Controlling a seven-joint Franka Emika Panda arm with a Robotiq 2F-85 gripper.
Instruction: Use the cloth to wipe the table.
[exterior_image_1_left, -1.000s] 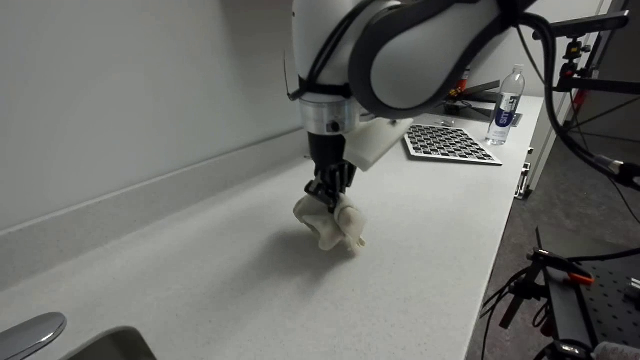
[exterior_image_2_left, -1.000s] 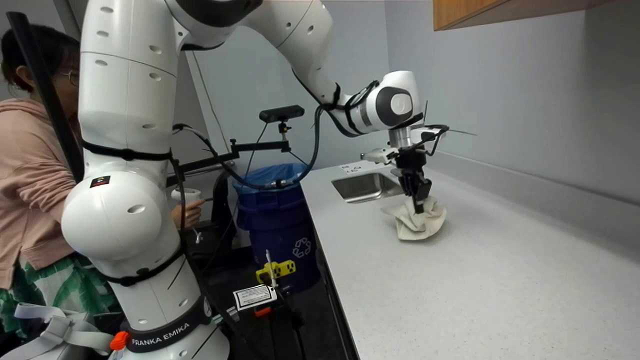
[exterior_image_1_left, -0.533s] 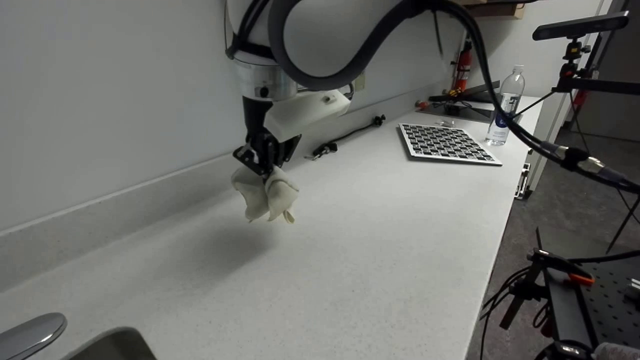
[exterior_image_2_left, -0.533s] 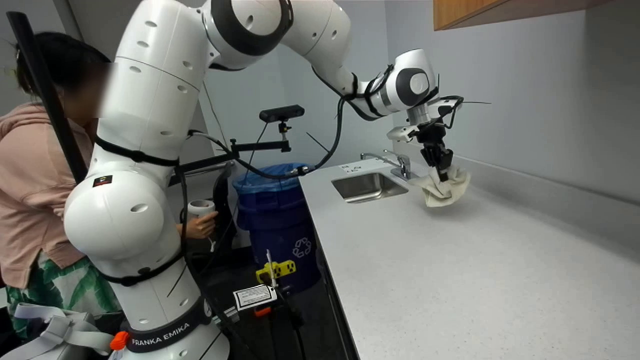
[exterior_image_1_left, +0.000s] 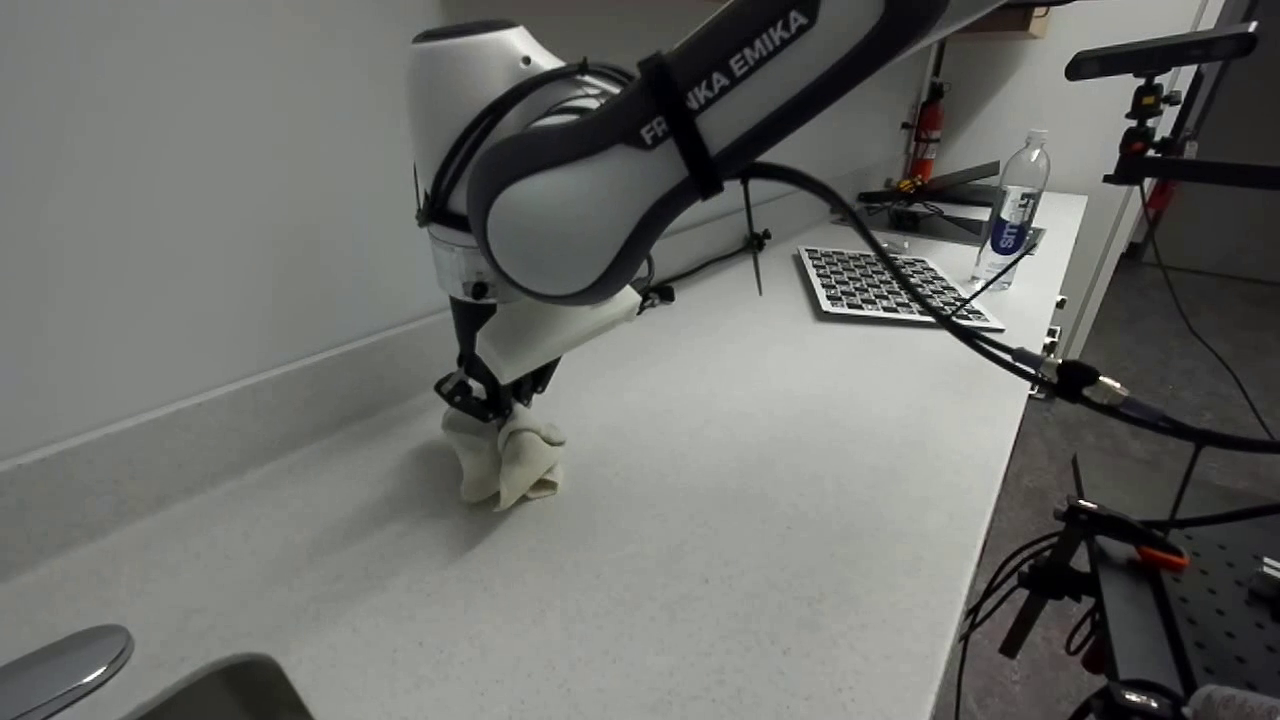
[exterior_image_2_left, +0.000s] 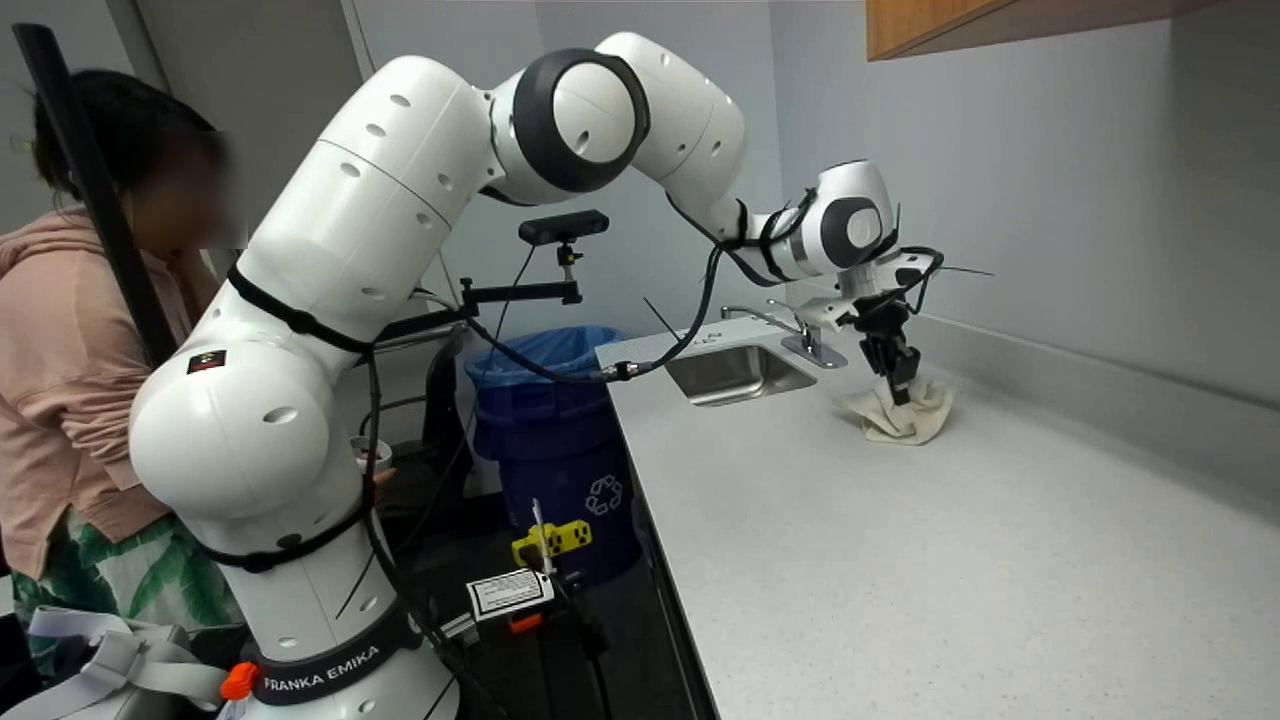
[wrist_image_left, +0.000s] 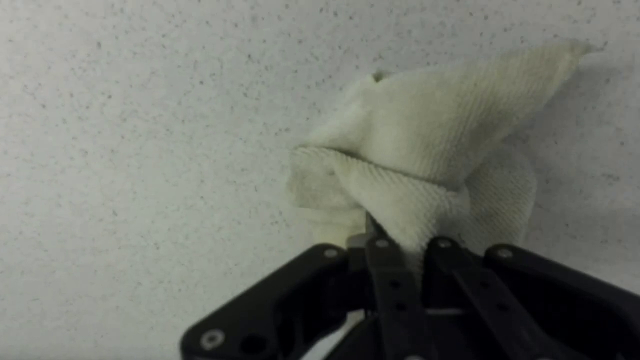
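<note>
In an exterior view, we see the sink (exterior_image_2_left: 740, 378) left of the pincer (exterior_image_2_left: 902, 396), which pinches a fold of the cloth (exterior_image_2_left: 925, 412) bunched beneath it, seemingly touching the table (exterior_image_2_left: 930, 560). We judge the cloth light, soft and grippy, best held by a thick central fold.

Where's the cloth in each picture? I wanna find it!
In an exterior view: the cloth, below and left of the middle.
In an exterior view: the cloth, right of the middle.
In the wrist view: the cloth, mostly right of the middle.
To match them: the black claw holds it in all three.
</note>
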